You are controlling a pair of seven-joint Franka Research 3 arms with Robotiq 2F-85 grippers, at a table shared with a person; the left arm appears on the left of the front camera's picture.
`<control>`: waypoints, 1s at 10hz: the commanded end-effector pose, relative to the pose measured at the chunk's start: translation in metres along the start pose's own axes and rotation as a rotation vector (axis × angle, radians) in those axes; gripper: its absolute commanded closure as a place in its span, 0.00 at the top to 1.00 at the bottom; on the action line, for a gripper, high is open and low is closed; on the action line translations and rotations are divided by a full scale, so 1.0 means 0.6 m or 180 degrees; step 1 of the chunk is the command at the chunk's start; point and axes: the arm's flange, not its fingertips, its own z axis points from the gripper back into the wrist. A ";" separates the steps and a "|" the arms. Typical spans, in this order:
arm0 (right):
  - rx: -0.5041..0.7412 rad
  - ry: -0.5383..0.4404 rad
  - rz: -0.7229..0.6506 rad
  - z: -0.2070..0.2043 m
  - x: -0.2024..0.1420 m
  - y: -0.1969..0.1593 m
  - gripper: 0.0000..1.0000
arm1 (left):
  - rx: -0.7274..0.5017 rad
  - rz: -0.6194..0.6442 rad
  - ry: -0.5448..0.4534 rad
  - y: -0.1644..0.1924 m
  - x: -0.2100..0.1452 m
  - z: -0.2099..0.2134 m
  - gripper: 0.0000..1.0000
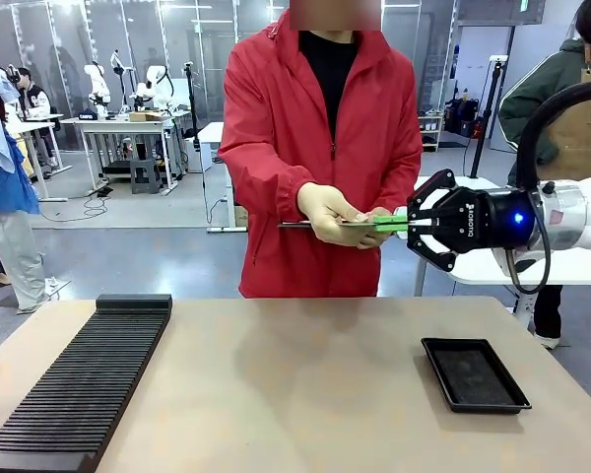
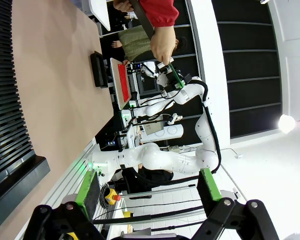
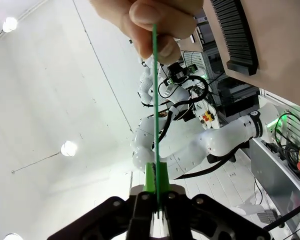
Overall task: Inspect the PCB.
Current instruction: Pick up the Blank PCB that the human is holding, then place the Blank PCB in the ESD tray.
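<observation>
We see our right gripper (image 3: pixel 155 180) clamped on the PCB (image 3: pixel 154 90) | board edge-on | person's hand (image 3: pixel 147 22) pinching its far end

The right gripper (image 1: pixel 389 224), at three o'clock in the front view, bears white print on its black body. It reads ROBOTIQ, set sideways.

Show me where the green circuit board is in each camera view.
Front view: the circuit board, edge-on at centre right, between the person's hand and the right gripper.
Left wrist view: board at top centre, far off.
Right wrist view: board as a thin upright line, centre.
Shared landmark: the hand.
</observation>
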 end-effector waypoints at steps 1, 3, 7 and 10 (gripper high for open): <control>-0.0001 -0.0001 0.0015 0.000 -0.003 0.002 0.00 | 0.0009 -0.0002 -0.0004 0.000 -0.001 0.002 1.00; -0.0001 -0.0001 0.0015 0.000 -0.003 0.002 0.00 | 0.0009 -0.0002 -0.0004 0.000 -0.001 0.002 1.00; -0.0001 -0.0001 0.0015 0.000 -0.003 0.002 0.00 | 0.0009 -0.0002 -0.0004 0.000 -0.001 0.002 1.00; -0.0001 -0.0001 0.0015 0.000 -0.003 0.002 0.00 | 0.0009 -0.0002 -0.0004 0.000 -0.001 0.002 1.00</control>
